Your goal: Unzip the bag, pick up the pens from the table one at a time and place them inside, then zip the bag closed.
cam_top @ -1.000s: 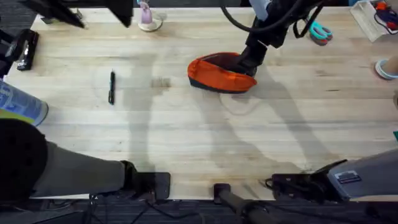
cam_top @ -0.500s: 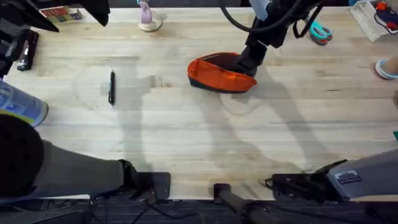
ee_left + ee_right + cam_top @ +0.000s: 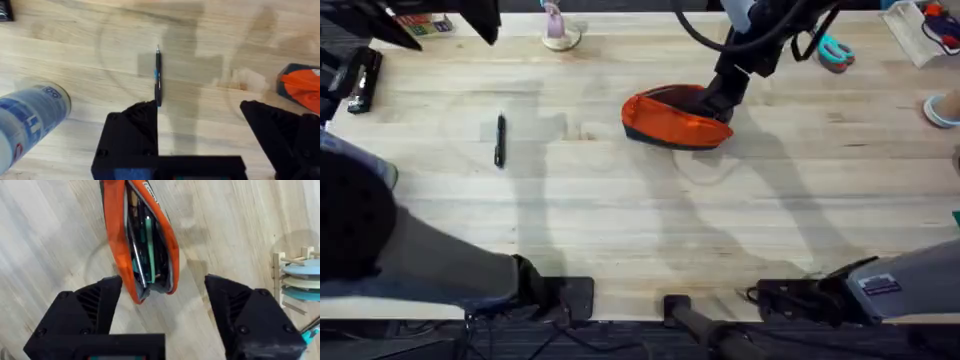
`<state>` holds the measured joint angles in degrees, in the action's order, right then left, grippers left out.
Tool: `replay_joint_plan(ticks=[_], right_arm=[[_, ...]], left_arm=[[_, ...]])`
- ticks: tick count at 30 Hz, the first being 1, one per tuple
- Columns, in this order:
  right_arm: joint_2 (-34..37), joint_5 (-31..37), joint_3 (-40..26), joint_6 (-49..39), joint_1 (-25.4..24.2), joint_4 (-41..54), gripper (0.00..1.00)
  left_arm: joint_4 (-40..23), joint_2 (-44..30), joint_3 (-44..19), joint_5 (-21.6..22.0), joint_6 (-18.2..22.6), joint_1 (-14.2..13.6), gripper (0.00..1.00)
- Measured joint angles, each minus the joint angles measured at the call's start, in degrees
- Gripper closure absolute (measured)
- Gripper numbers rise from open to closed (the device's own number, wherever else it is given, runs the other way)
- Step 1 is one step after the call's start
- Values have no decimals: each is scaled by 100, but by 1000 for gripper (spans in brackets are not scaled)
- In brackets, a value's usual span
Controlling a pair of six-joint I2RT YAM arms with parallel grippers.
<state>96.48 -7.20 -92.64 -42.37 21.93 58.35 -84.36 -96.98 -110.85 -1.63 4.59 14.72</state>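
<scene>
Left gripper [image 3: 197, 120], fingers apart, is hovering above the lone pen [image 3: 500, 139] lying on the table [image 3: 620, 230]. Right gripper [image 3: 162, 297], fingers spread, is straddling the unzipped bag [image 3: 675, 117]. Advice: centre the pen between the fingers, descend square, clamp mid-barrel.

Teal-handled scissors [image 3: 835, 52] and a blue-labelled can [image 3: 27, 122] lie nearby.
</scene>
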Motion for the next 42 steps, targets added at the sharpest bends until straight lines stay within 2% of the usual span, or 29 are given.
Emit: replay_joint_plan(ticks=[8,13,26,36,42], right_arm=[[-1,0,0,-2,0,3,3],[0,0,0,-2,0,42,3],[0,2,0,-2,0,42,4],[0,117,0,0,0,42,4],[0,276,0,0,0,77,4]], left_arm=[[18,-786,2,17,17,2,8],[314,-871,284,13,19,81,8],[1652,-871,2107,-396,83,866,8],[2932,-872,3322,-538,256,911,8],[3374,-871,3798,-540,275,911,7]])
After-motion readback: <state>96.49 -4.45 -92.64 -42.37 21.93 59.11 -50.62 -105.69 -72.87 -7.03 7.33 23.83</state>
